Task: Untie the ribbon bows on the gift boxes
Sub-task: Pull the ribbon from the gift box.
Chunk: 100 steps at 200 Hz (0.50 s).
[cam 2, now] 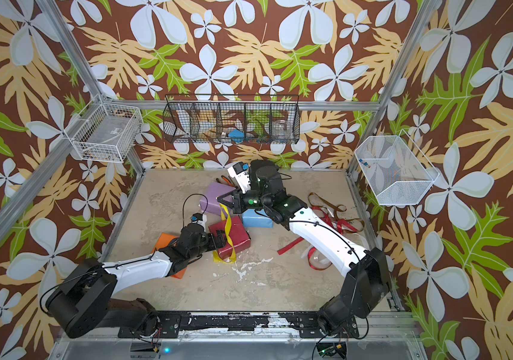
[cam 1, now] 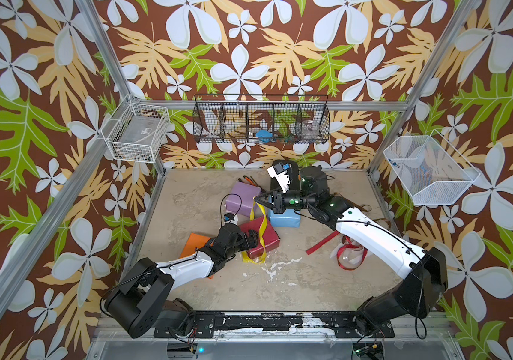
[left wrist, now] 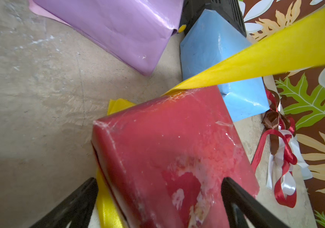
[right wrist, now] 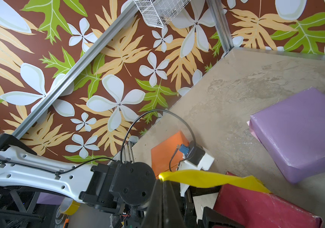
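A dark red gift box (cam 1: 267, 241) (cam 2: 238, 238) (left wrist: 167, 148) lies mid-table with a yellow ribbon (cam 1: 262, 229) (cam 2: 227, 224) (left wrist: 266, 57) still passing under it. My right gripper (cam 1: 256, 198) (cam 2: 220, 198) (right wrist: 162, 180) is shut on the ribbon's end, holding it slack above the box. My left gripper (cam 1: 252, 237) (left wrist: 159, 180) is open, with its jaws spread wide over the box's near end. The lilac box (cam 1: 244, 198) (right wrist: 299, 128), light blue box (cam 1: 284, 219) (left wrist: 213, 51) and orange box (cam 1: 194, 243) (right wrist: 169, 150) show no ribbon.
Loose red, white and brown ribbons (cam 1: 350, 252) (cam 2: 333, 218) (left wrist: 280, 148) lie in a heap at the table's right. Orange-handled pliers (cam 1: 247, 180) lie behind the lilac box. A black case (left wrist: 216, 7) stands behind the blue box. Wire baskets (cam 1: 136, 132) hang on the walls.
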### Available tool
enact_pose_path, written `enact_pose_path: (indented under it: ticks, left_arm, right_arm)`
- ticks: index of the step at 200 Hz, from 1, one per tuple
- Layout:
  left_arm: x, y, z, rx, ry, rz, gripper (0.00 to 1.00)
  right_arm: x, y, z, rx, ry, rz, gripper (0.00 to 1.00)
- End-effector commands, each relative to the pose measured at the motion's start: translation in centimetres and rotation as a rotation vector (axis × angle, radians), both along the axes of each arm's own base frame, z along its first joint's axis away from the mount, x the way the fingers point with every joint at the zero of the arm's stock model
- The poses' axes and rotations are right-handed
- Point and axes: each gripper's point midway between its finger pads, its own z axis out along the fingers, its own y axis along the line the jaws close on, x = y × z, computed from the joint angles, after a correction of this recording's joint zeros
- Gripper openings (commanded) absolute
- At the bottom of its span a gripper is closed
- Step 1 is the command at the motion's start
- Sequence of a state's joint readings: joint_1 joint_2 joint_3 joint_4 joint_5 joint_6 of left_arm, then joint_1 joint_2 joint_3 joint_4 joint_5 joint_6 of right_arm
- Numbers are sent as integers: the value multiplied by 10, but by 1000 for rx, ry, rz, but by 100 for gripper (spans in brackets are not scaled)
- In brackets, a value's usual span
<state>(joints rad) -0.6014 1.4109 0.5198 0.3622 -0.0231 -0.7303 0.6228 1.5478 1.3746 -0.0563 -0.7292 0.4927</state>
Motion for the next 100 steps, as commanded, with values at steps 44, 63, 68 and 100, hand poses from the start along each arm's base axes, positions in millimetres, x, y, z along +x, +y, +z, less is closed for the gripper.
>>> enact_pose_path:
  ticks: [44, 63, 68, 100]
  left_arm:
    - [7, -12, -20, -10, 10, -34, 100]
    - [5, -8, -34, 22, 41, -31, 100]
    - [4, -8, -36, 28, 47, -33, 100]
    - [2, -7, -44, 53, 70, -41, 100]
  right_arm:
    - [-8, 3, 17, 52, -19, 44, 0]
    - [-7, 1, 41, 61, -64, 36, 0]
    - [-7, 0, 47, 62, -75, 29, 0]
    - [-7, -5, 87, 87, -140, 8, 0]
